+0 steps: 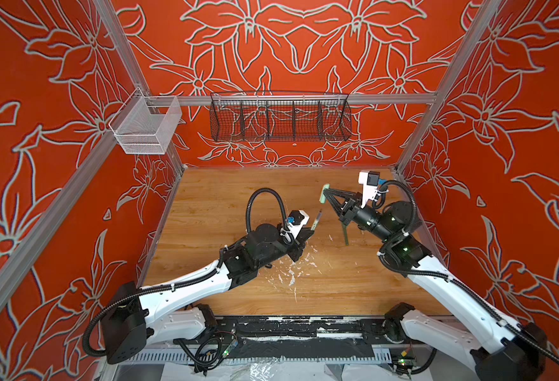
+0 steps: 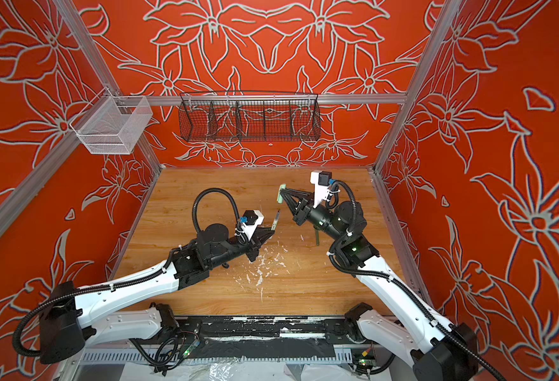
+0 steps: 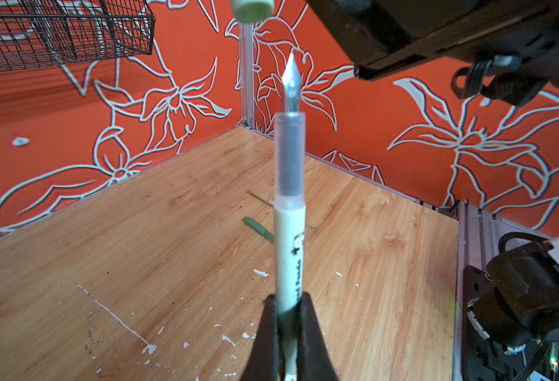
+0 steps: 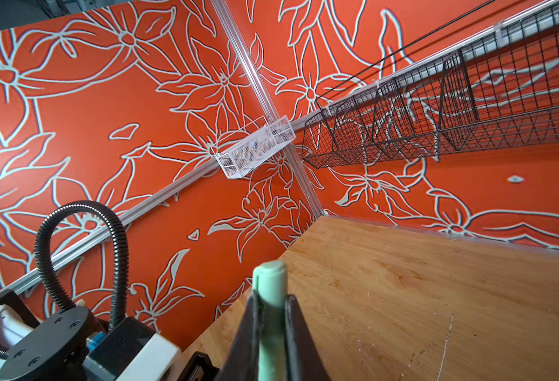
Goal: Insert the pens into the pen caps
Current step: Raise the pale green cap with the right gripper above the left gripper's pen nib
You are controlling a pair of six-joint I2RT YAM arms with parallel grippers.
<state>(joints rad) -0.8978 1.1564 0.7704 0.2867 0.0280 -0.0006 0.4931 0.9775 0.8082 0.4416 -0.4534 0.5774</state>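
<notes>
Left tool (image 3: 288, 297) grips the pale green pen (image 3: 289, 231), tip pointing outward. Right tool (image 4: 272, 297) grips the pale green cap (image 4: 269, 277).

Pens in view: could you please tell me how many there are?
3. A pale green pen is clamped in the left gripper; a dark green pen and a tan pen lie on the table beyond it, both partly hidden. Others may be out of sight.

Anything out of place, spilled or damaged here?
Only the table: white flecks and a thin white streak are scattered over the wood near the left gripper, like chipped paint. The pale green pen in the left gripper and the green cap in the right gripper sit straight in shut jaws.
</notes>
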